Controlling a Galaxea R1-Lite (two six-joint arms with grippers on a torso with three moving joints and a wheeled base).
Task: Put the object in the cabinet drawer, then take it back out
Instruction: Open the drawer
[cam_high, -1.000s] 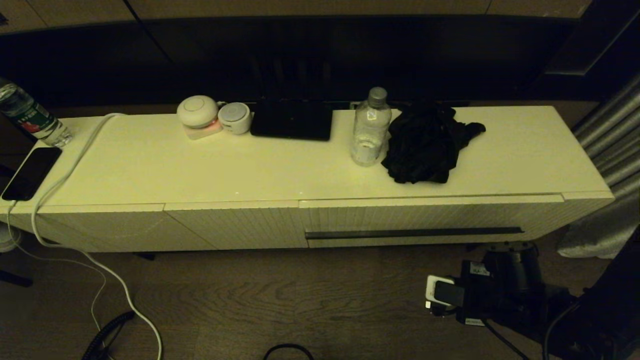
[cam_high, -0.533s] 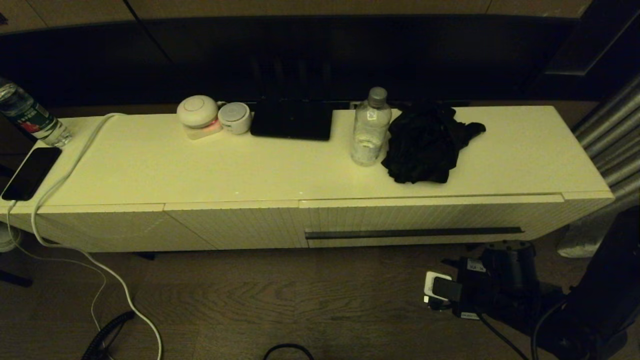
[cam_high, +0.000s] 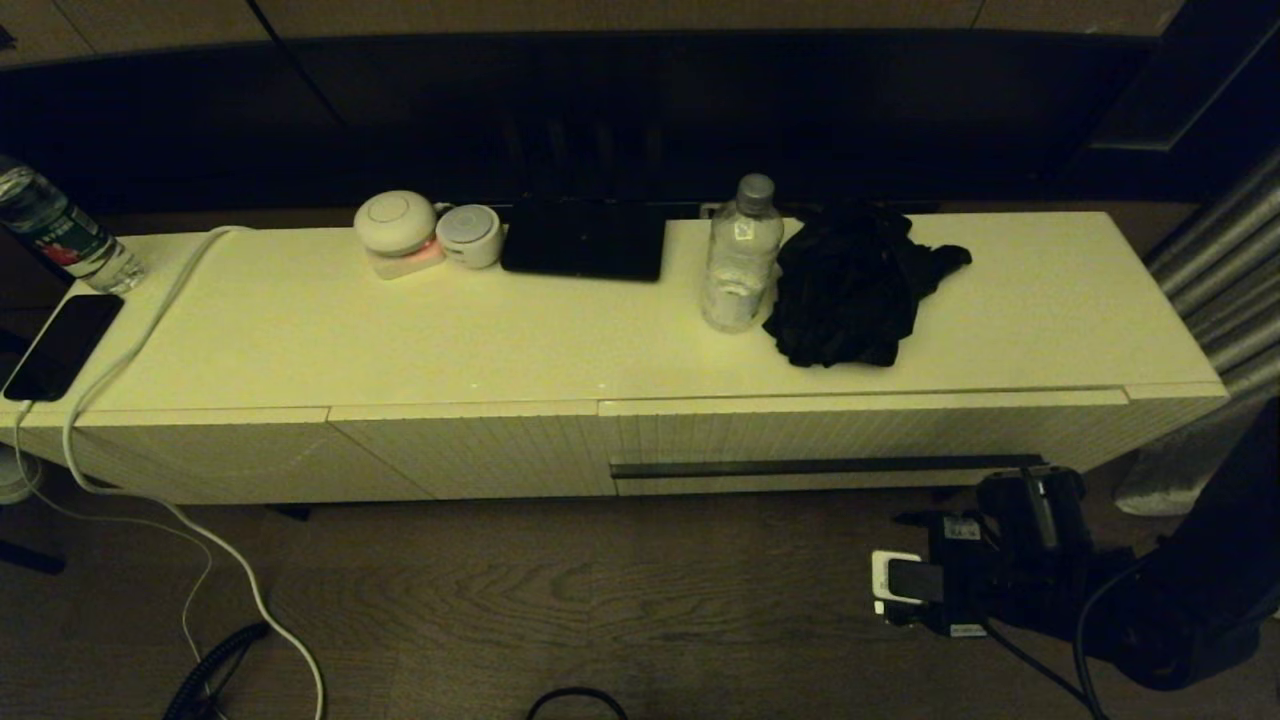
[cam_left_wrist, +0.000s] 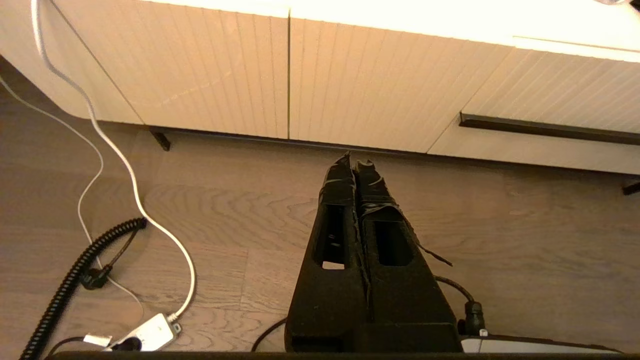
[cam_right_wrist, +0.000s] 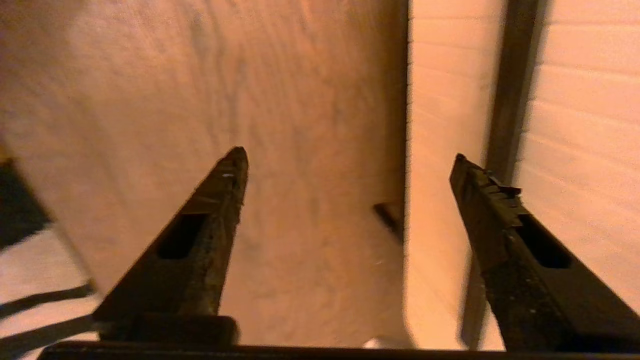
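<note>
A: Looking at the cabinet (cam_high: 640, 330), we'd say almost nothing of the task is done yet. The cabinet drawer (cam_high: 860, 440) sits flush and closed, its dark handle slot (cam_high: 830, 466) untouched.

B: And the object?

A: We can't say for sure which it is. On the top, over the drawer, a clear water bottle (cam_high: 740, 255) stands upright with a crumpled black cloth (cam_high: 850, 285) just beside it, seemingly touching. Neither is in any grip.

B: So what's left for us?

A: Everything, in our judgement: open the drawer, put the thing in, then lift it out.

B: How are our arms posed?

A: Our right gripper (cam_right_wrist: 345, 155) is low in front of the drawer's right end, near the end of the handle slot. Its fingers (cam_right_wrist: 220, 200) are spread wide with nothing between them; in the right wrist view the slot runs just past one fingertip. We'd guess it is lining up on the handle.

B: And the other?

A: Our left gripper (cam_left_wrist: 355, 162) is parked low over the wood floor (cam_left_wrist: 500, 250), facing the ribbed panels (cam_left_wrist: 225, 70) left of the drawer, fingers pressed together and empty.
</note>
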